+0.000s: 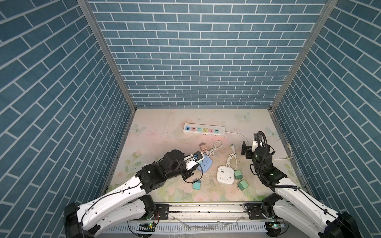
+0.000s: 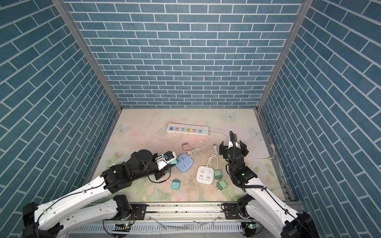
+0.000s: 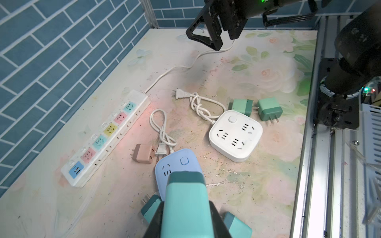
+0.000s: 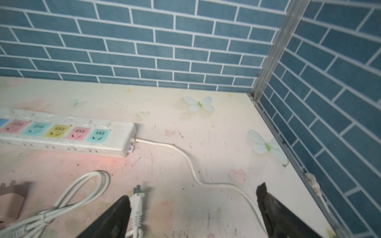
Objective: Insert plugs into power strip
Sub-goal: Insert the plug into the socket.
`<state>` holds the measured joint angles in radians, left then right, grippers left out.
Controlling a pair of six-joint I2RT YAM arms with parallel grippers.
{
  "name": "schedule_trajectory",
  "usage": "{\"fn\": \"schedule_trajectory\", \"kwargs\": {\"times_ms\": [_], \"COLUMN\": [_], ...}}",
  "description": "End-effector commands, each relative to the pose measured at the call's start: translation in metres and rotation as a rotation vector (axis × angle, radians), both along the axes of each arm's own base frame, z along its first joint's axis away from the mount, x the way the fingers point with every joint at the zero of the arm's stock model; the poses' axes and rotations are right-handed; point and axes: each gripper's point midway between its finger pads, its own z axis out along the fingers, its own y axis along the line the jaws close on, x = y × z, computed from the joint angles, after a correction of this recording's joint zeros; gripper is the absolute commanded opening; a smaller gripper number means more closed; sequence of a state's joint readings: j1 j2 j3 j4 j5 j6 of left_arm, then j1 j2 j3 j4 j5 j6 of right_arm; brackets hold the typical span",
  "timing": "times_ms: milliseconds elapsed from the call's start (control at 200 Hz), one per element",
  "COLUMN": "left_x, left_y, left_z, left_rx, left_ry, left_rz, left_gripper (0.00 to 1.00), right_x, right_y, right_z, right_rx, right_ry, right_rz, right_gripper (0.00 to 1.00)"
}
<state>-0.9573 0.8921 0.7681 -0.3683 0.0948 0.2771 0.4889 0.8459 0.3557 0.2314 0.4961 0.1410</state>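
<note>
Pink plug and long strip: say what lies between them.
Only bare table separates the pink plug and the long strip, clearest in the left wrist view.

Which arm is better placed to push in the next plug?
Left. The left claw is shut on a teal plug right by the blue power strip; the right claw hangs open and empty over a white cord.

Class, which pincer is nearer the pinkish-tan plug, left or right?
Left. The left pincer, gripping a teal plug, hovers just on the robot's side of the pinkish-tan plug; the open right pincer stands farther off, past a looped white cord.
</note>
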Motion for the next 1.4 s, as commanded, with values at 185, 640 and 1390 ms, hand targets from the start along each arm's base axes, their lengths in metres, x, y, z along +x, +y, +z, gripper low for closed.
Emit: {"fn": "schedule_trajectory", "kwargs": {"times_ms": [185,640,1390], "left_x": [-0.012,-0.036,-0.031], "left_y": [-0.055,-0.137,-0.165], "left_z": [-0.017,-0.082,-0.115], "left_rx": [0.097,0.429,0.693], "left_ry": [-0.020,0.084,0.187], "left_rz": [-0.255,-0.503,-0.486], "left_gripper": [0.00,0.00,0.00], "right_x": [0.002,0.010,0.008], "right_y": [-0.026,-0.029,-0.048], "right_z": [-0.032,-0.042,-0.049], "right_rx": [0.225,0.213,0.329], "right_ry": [-0.003,0.051,0.078], "right_rz": [-0.077,-0.116,-0.154], "right_gripper": [0.97,0.92,0.96]}}
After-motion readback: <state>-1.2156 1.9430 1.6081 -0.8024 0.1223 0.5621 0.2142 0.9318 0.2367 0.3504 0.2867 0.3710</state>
